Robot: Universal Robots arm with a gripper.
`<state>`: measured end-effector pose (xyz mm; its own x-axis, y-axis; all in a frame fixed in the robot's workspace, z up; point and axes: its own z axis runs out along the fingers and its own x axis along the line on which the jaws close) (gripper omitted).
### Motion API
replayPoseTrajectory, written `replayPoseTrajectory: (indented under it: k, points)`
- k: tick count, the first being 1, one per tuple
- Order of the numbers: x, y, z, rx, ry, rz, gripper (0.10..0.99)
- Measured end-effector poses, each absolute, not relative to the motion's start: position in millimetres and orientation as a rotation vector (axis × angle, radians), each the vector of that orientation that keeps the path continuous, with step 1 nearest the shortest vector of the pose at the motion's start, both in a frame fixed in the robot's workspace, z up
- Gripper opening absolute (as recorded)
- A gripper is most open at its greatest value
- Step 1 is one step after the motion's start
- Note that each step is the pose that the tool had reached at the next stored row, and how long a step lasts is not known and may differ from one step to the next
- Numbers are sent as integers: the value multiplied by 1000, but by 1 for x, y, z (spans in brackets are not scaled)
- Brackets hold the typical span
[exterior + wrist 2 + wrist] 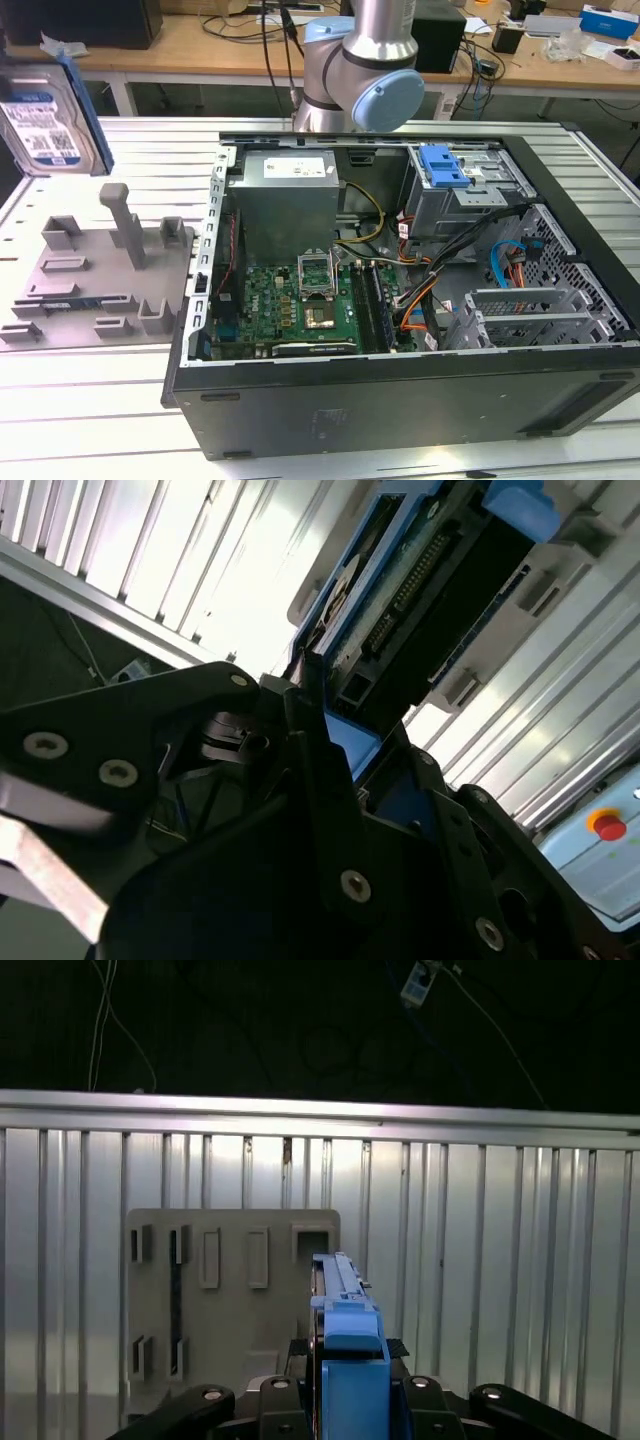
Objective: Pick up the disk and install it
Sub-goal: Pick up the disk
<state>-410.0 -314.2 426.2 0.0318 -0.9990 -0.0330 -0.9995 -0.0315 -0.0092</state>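
Starting with the exterior view, the disk [45, 125] hangs in the air at the exterior view's left, clear of the table [100, 400] and above the grey fixture [100, 265]. It stands near upright with its labelled face in view: a flat silver body, a white-and-blue printed label, and a bright blue bracket along its edge. It is well apart from the open computer case [400, 400], which lies on the table at the exterior view's right. Inside the case are the grey power supply [290, 195] and a bare blue latch [441, 166]. The robot arm [365, 70] rises behind the case.

In the second wrist view, the end effector [345, 745] is closed on the disk at its blue bracket, the black fingers [310, 760] pressed against the plastic. The disk's underside shows a circuit board and a dark connector strip.

In the first wrist view, the disk is seen edge-on as a thin silver slab framed in blue, clamped between the fingers on both sides. The fixture lies on the ribbed table below it, just beside the line of the disk
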Motion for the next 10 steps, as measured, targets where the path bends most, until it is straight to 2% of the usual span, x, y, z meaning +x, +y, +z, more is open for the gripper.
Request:
replayPoseTrajectory:
  k: [10]
  points:
    - [-408,-314,488,-2233,2163,31,369]
